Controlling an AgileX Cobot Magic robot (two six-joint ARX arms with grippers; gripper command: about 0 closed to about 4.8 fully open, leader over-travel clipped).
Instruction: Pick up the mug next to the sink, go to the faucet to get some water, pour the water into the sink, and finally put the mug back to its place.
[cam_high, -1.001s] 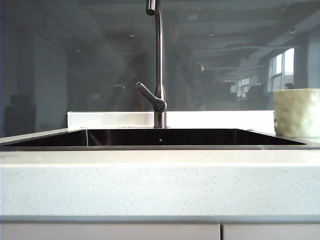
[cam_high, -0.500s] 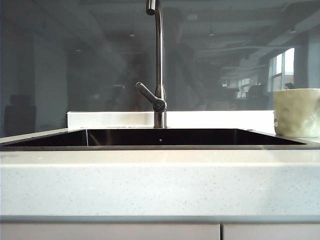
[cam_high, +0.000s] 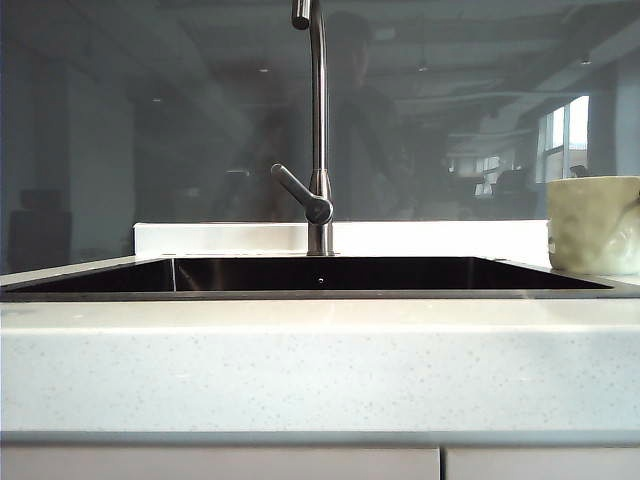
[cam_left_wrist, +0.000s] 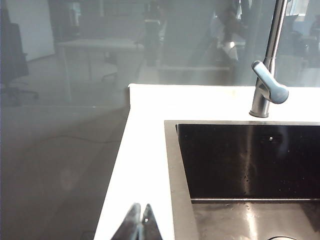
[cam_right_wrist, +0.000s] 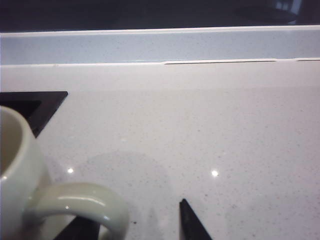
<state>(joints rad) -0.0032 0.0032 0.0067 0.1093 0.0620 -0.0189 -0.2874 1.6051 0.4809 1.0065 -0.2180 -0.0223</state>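
The right gripper (cam_right_wrist: 142, 225) is hovering part open and empty beside the loop handle of the mug (cam_right_wrist: 22, 175), which is standing on the stone counter (cam_right_wrist: 200, 130) just beside the sink (cam_high: 320, 275). The left gripper (cam_left_wrist: 141, 225) is sitting shut, holding nothing. Pickup is in hand; next calls for closing around that handle. One mug, one faucet (cam_high: 318, 130), one sink

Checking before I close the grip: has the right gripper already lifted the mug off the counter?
No. In the right wrist view the mug sits on the counter, and the open right gripper flanks its handle.
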